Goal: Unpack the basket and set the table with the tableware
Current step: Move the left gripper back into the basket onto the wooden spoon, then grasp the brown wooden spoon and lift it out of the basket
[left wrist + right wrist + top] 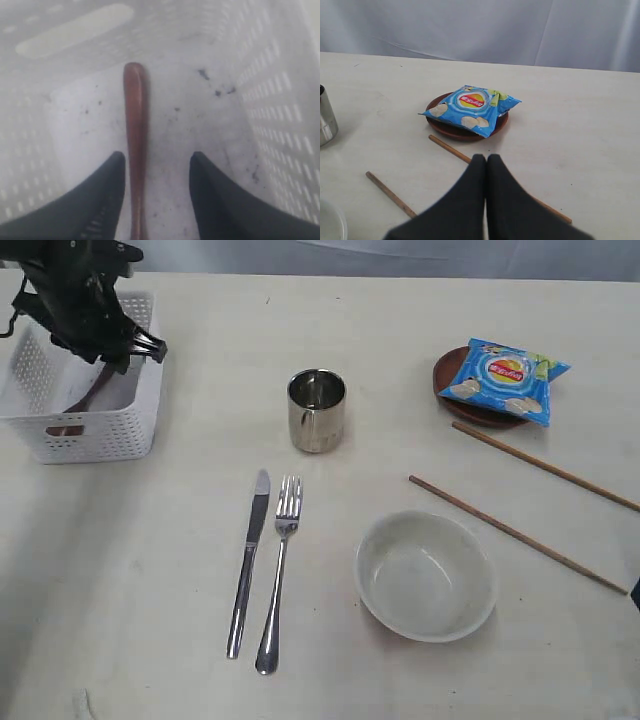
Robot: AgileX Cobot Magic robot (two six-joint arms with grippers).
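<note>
One wide bench carries everything. The white basket sits at the upper left of the frame. The left hand hangs inside it, jaws part open either side of the wooden spoon, gripping nothing. The bowl lies lower right and the plate, under a chip bag, upper right, with two chopsticks between them. The cup stands centre, with the knife and fork below. The right hand is closed and empty.

Pale cream table with faint specks. White basket patterned with small lattice holes. Reddish-brown wooden spoon. Shiny steel cup. Silver knife and fork. Off-white bowl. Brown chopsticks. Dark brown plate. Blue chip bag with red-and-yellow logo.
</note>
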